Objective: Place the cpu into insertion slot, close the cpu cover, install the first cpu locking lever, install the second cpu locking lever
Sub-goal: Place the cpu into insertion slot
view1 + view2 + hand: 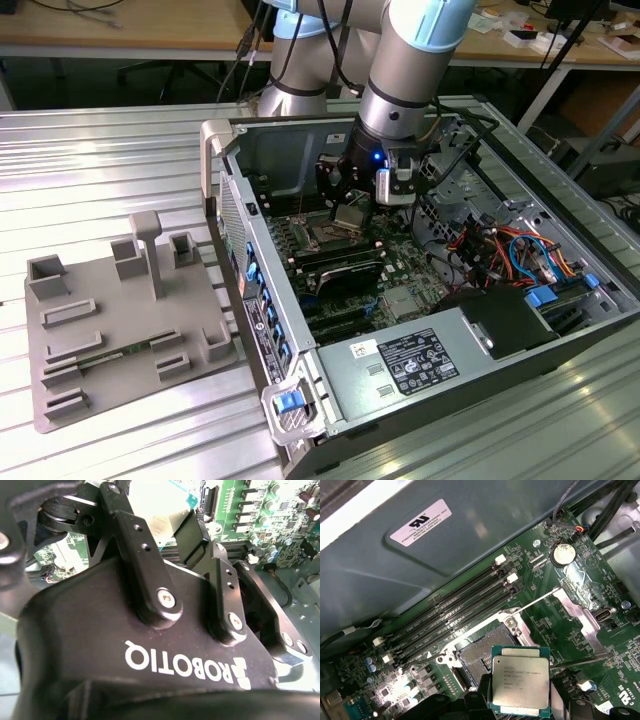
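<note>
One cpu (520, 682) held, insertion slot (476, 659) half hidden

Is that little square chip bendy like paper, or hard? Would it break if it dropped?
Probably hard: the cpu has a flat metal top and shows no sag. Likely light, since it looks thin. The smooth metal may be slippery, and its green edge could chip if dropped.

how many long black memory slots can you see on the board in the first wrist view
4 memory slots, side by side in one bank, between the grey metal wall and the insertion slot. More may lie hidden under the held cpu.
</note>
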